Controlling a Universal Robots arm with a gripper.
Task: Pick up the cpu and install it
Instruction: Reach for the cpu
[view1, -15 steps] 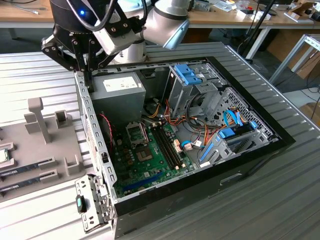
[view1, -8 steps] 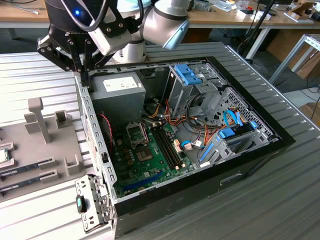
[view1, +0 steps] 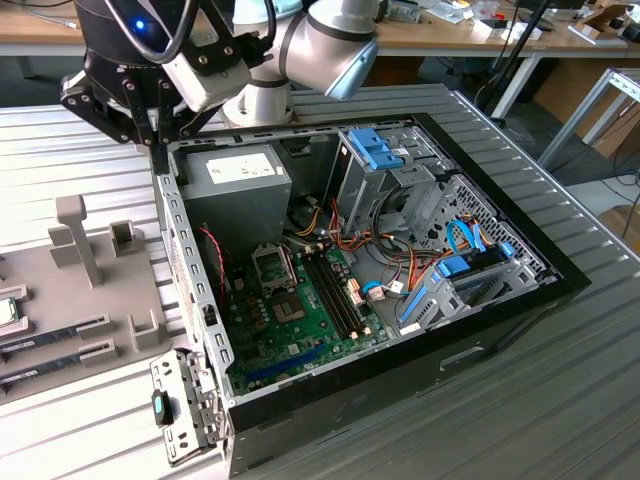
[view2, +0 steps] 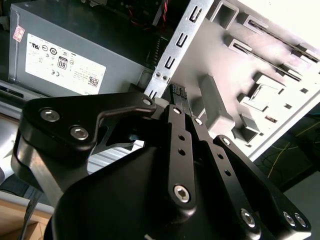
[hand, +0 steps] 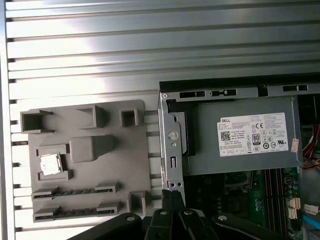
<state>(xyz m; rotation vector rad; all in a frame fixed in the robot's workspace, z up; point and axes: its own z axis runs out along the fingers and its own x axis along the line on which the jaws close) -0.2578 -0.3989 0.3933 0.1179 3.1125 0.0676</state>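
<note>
While small silvery square cpu (hand: 50, 163) sits pocketed in grey moulded holder (hand: 107, 170), kept located for pickup, black end effector (hand: 168, 196) hovers apart, closed, empty

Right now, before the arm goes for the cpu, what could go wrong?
1. The black claw hangs shut right at the open computer case's perforated metal wall; a sideways move might clip it.
2. The silvery square cpu lies in a snug recess of the grey plastic holder; a slightly off grasp may tilt or jam it.
</note>
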